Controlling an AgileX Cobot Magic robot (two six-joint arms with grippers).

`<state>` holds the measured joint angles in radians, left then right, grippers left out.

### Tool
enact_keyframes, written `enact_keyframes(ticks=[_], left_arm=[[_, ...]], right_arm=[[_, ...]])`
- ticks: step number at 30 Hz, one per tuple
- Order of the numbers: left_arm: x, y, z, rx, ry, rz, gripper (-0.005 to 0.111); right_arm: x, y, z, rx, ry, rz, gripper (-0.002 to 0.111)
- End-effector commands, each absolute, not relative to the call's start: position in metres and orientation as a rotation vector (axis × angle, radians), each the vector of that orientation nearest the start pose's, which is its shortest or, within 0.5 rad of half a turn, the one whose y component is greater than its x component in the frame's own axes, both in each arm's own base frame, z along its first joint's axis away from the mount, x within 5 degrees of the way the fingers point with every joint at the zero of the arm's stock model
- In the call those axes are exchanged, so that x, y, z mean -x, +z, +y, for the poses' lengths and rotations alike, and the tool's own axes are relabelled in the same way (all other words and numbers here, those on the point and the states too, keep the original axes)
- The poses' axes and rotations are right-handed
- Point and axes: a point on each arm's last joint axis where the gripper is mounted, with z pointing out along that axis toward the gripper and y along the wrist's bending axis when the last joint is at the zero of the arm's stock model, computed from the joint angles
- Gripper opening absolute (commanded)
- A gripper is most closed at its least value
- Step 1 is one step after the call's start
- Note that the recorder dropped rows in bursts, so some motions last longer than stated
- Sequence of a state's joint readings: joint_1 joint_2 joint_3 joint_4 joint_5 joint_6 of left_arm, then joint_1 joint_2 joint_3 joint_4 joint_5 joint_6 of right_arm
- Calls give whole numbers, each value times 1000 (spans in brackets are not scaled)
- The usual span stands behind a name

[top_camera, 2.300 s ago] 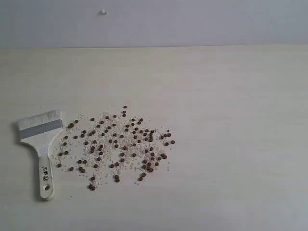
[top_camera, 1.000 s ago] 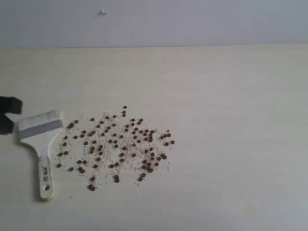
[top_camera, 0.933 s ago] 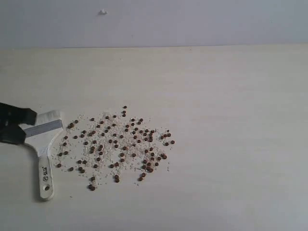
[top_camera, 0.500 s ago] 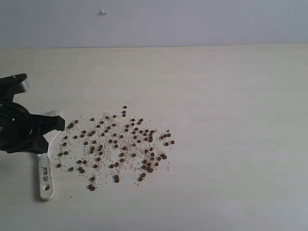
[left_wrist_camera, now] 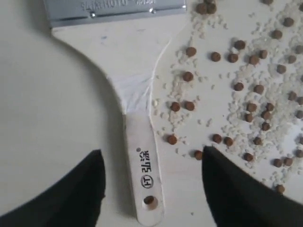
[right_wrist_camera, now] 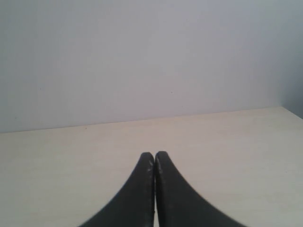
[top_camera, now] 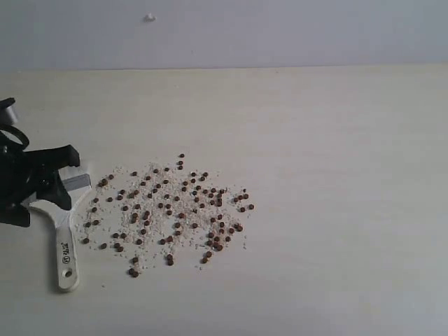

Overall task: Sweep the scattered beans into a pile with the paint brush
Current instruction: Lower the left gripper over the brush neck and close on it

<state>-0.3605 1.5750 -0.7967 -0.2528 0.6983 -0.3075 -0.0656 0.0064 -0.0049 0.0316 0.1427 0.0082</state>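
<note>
The black left gripper [left_wrist_camera: 151, 158], jaws spread wide and empty, is pictured straddling the handle of the wide flat white-bristled paint brush [left_wrist_camera: 137, 85] with its grey metal ferrule, laid flat on the pale tabletop [top_camera: 336, 210]. The tiny reddish-brown beans [left_wrist_camera: 255, 90], mixed with off-white crumbs, are scattered just beside the brush. Beans nearest the handle could be flicked away by a closing finger, or the handle pinched crooked. Bare tabletop is offered beyond the scatter, far from the brush. The right gripper [right_wrist_camera: 154, 158] is shown shut.
</note>
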Motion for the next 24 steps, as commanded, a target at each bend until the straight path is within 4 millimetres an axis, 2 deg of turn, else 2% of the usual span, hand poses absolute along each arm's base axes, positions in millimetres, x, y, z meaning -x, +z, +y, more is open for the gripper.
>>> enact_keyframes(ticks=[1,6,9,24], left_arm=[[-252,155,-110,243,-322,3020,64],[-256,141,-110,257,-286,3041,64],[-256,135,-111,342,-293,3064,63],[-259,116,-108,318,-210,3096,63]], right_arm=[[-56,201,-3,-78,-17,1614,0],[-56,201,-3,-75,-21,1614,0],[-56,201,-3,-75,-21,1614,0],[-56,201,-3,-76,-20,1614,0]])
